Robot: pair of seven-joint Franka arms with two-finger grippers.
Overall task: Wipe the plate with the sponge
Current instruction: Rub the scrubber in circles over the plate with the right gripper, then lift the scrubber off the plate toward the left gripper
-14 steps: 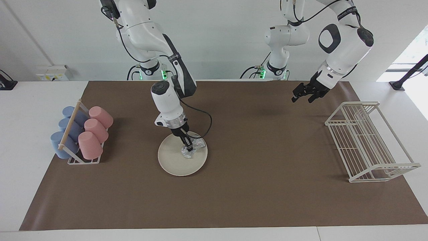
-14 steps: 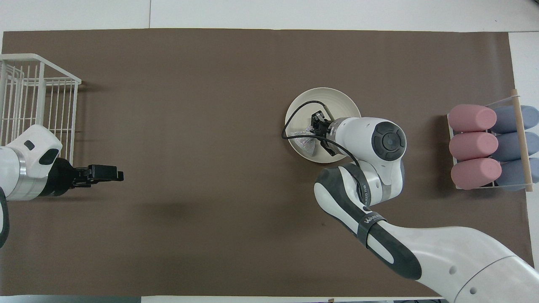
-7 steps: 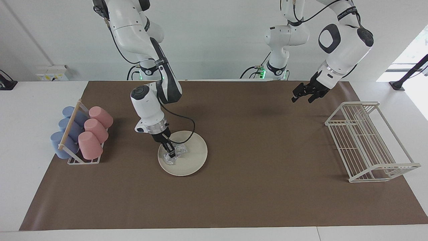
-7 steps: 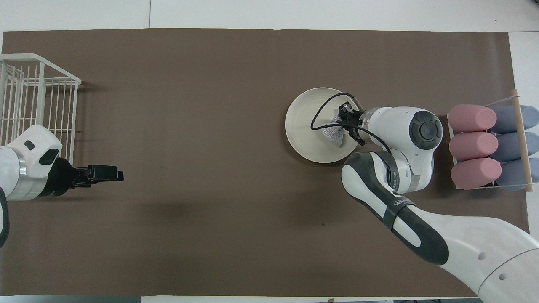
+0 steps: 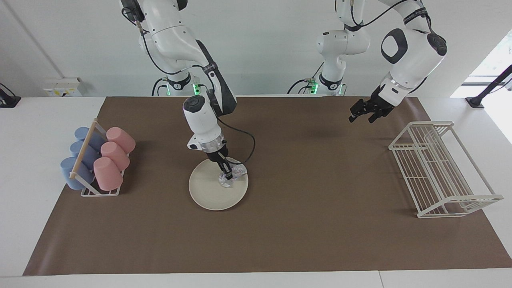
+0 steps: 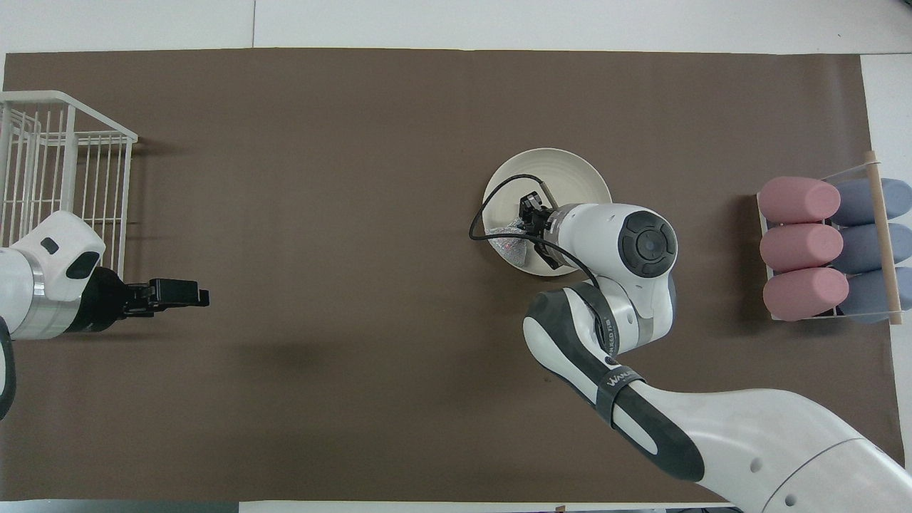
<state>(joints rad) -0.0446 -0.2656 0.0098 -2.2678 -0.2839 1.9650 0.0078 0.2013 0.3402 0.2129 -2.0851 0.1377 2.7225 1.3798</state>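
The plate (image 5: 218, 186) lies flat on the brown mat (image 5: 280, 240), a little toward the right arm's end of the table from its middle. The sponge (image 5: 232, 176) rests on the plate at about two o'clock on its face in the facing view, reaching the rim there; in the overhead view it sits near eight o'clock (image 6: 509, 244). The right gripper (image 5: 228, 175) points down onto the plate with its fingers clamped on the sponge, pressing it against the surface. The left gripper (image 5: 362, 112) waits in the air over bare mat beside the wire rack (image 5: 440, 168), at the left arm's end; its fingers are wide apart. A holder of pink and blue cups (image 5: 96, 160) stands at the right arm's end, well apart from the plate.
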